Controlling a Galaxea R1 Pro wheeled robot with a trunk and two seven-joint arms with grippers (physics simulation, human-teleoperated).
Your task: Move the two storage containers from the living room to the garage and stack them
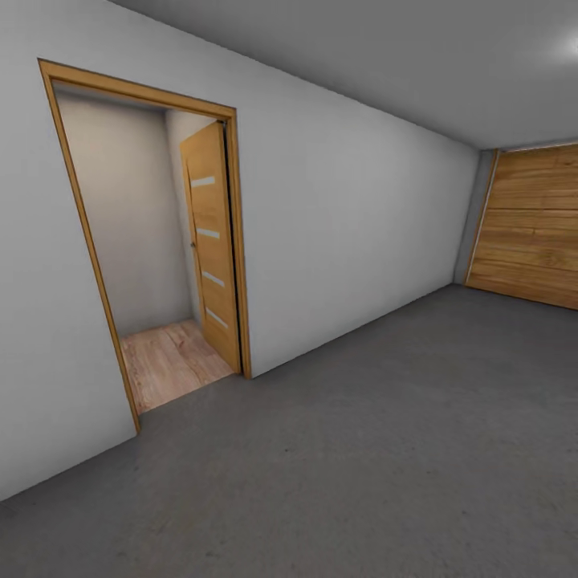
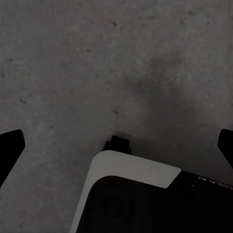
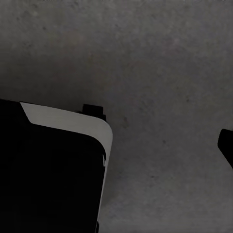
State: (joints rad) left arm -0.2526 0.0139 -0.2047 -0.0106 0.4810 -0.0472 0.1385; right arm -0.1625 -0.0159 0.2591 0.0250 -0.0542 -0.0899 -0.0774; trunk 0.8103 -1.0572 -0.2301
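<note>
The two storage containers are out of view. I am in the garage, on its dark grey concrete floor (image 1: 361,449). In the left wrist view, my left gripper (image 2: 116,145) hangs over that floor (image 2: 97,63), open, with dark fingertips (image 2: 10,145) at both side edges and nothing between them. In the right wrist view, my right gripper (image 3: 116,145) also points at the floor (image 3: 160,58). One of its fingertips (image 3: 226,145) shows at the edge; the other is lost against my black base. Nothing is held.
A pale grey wall (image 1: 345,225) runs along the left, with a wood-framed doorway (image 1: 152,257). Its door (image 1: 210,249) stands open onto light wood-plank flooring (image 1: 168,361). A large honey-brown panelled door (image 1: 530,229) closes the far right. My white-edged black base (image 2: 145,204) lies below both grippers.
</note>
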